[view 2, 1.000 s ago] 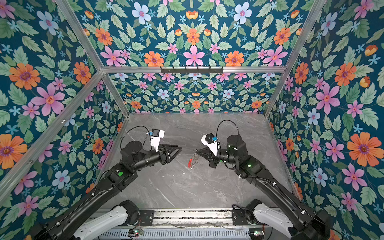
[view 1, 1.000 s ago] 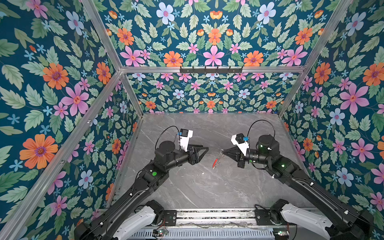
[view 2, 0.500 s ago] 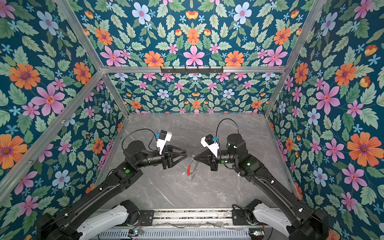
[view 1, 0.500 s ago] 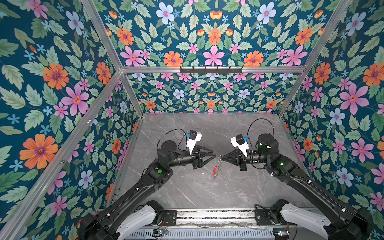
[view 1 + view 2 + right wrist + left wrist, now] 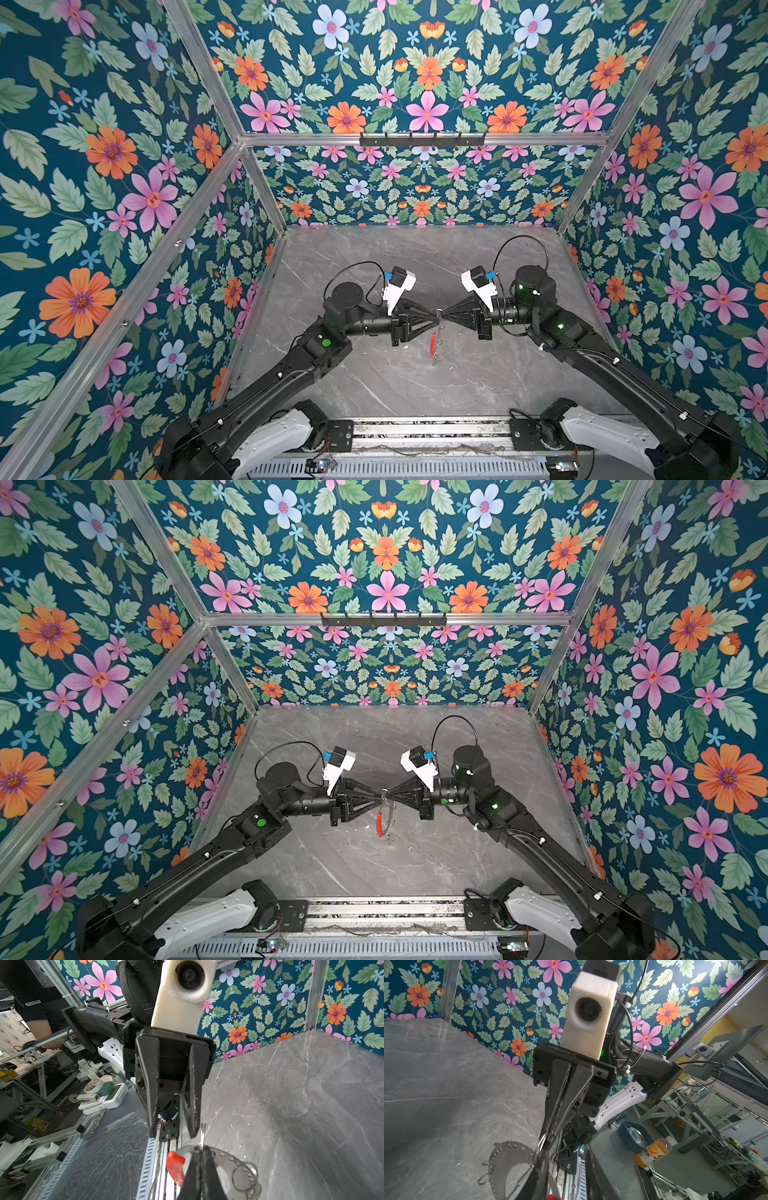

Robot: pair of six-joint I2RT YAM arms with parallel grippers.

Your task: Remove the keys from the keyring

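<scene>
Both grippers meet mid-air; R gripper point(image 5: 444, 316) clamps keyring point(image 5: 433, 343); L gripper point(image 5: 434, 319) apart.

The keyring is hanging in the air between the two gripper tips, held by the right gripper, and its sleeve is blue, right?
Not quite: the sleeve is red, as the right wrist view shows. The rest stands: the keyring hangs above the table between the two gripper tips, and the right gripper is shut on it.
</scene>
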